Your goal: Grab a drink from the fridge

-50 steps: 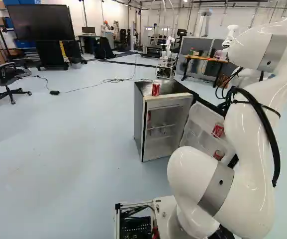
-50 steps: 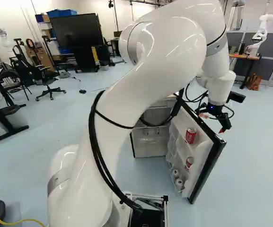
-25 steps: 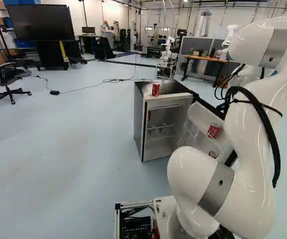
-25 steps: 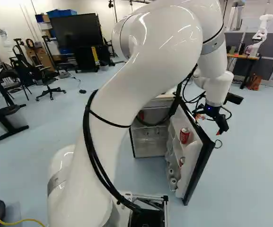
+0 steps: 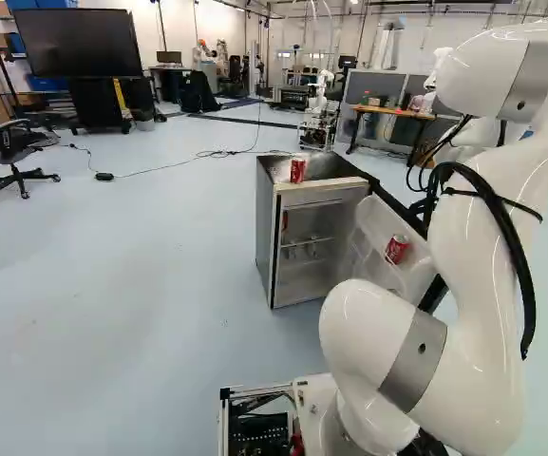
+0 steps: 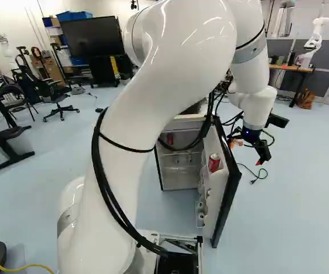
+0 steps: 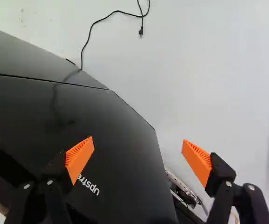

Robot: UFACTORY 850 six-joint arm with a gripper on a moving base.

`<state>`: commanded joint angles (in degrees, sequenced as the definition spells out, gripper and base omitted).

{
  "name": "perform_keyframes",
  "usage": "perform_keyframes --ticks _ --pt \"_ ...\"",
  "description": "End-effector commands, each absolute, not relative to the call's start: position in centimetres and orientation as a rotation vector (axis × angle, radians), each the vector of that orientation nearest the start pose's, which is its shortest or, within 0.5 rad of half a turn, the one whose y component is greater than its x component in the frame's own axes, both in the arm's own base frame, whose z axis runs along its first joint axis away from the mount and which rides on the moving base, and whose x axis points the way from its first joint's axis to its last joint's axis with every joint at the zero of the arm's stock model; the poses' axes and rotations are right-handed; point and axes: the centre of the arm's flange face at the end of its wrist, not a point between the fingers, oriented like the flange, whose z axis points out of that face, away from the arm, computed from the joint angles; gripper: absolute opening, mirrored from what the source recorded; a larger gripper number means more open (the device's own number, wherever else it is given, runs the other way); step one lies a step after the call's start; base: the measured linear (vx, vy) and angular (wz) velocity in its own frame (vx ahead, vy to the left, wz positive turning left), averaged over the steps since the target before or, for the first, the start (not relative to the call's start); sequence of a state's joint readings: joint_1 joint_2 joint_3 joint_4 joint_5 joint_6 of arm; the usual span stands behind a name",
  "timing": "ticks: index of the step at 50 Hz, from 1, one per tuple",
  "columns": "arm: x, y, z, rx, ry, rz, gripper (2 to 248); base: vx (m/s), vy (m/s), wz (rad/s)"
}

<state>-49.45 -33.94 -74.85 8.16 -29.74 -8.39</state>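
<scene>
Glossy fridge door (image 7: 120, 144) has swung inward, ribbed pads (image 7: 79, 157) of the tool (image 6: 262, 160) apart

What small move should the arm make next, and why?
Probably a gentle nudge of the door toward the fridge: it has swung partway inward but stands ajar, the open gripper is on its outer side, and one can already stands on top of the fridge.
</scene>
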Motion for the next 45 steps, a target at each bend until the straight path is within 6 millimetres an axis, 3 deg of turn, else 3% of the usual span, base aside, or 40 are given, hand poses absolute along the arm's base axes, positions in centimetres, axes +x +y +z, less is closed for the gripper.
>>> perform_keyframes --ticks 45 --pt "38.5 -41.9 37.6 -2.873 1.234 -0.247 247 0.000 0.000 0.000"
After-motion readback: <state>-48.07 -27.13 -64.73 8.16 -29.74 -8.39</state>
